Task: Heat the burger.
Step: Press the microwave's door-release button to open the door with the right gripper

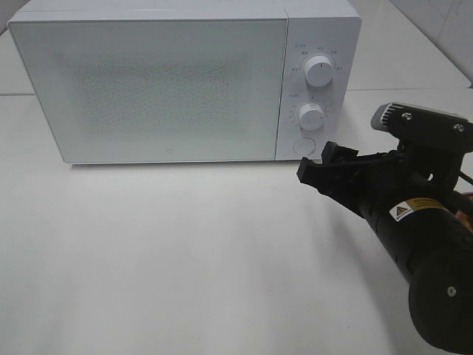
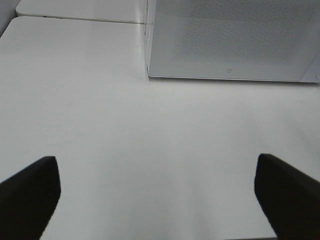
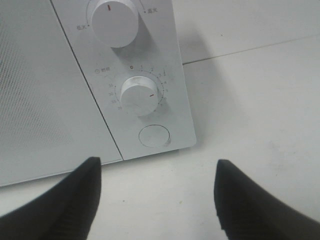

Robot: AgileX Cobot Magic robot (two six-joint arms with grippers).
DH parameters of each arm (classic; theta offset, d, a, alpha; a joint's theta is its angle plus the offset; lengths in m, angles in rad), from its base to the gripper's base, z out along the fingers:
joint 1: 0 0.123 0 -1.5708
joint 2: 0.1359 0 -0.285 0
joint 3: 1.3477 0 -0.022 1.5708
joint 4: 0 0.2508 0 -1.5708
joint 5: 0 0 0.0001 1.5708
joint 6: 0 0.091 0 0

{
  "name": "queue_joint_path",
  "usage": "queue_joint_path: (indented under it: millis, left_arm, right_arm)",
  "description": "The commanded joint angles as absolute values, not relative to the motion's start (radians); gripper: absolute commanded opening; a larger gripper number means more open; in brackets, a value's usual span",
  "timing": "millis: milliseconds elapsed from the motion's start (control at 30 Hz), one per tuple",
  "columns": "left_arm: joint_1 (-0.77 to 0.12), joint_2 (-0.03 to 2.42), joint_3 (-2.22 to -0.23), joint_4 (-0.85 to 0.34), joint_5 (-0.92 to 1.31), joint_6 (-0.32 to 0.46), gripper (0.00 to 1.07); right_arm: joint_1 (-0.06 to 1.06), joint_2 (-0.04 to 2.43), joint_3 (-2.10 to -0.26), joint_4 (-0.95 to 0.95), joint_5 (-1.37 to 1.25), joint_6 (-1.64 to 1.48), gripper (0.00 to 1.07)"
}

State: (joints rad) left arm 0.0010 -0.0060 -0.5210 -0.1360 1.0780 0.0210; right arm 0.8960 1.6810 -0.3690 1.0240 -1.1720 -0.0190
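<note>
While my right gripper (image 3: 156, 165) hangs with its two dark fingers (image 3: 65, 200) spread and nothing between them, it points at the round door button (image 3: 154, 135) at the foot of the control panel. It is close to the button, though as far as I can judge it is not touching. Just above the button sits the timer knob (image 3: 140, 96), and above that the power knob (image 3: 112, 20).

My left gripper (image 2: 156, 160) is released as well. It hovers wide apart over the bare white table (image 2: 150, 125), on the near side of the microwave's left end.

The white microwave (image 1: 148, 81) stands at the far side of the table with its frosted door (image 1: 148, 44) shut. I find the burger in none of my views. It may sit behind that door, but the speckled panel hides whatever is inside, so I cannot tell.

I expect a burger to handle light and soft. It is a loose stack that shears apart if squeezed hard, and a glossy bun could slip. I would close gently across its sides, low enough to catch both bun halves, and carry it level. My guess at the step in hand is pressing that button.
</note>
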Motion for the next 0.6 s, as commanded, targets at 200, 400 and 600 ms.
queue_joint_path:
  millis: [200, 400, 600]
  left_arm:
    - [0.001, -0.027, -0.517, -0.136, 1.069, 0.023, 0.98]
    - [0.001, -0.027, -0.517, -0.136, 1.069, 0.023, 0.98]
    - [0.001, -0.027, -0.517, -0.136, 1.069, 0.023, 0.98]
  right_arm:
    - [0.899, 1.676, -0.367, 1.018, -1.103, 0.420, 0.41]
    - [0.899, 1.676, -0.367, 1.013, -1.055, 0.708, 0.22]
    - [0.899, 1.676, -0.367, 1.004, -1.023, 0.994, 0.09]
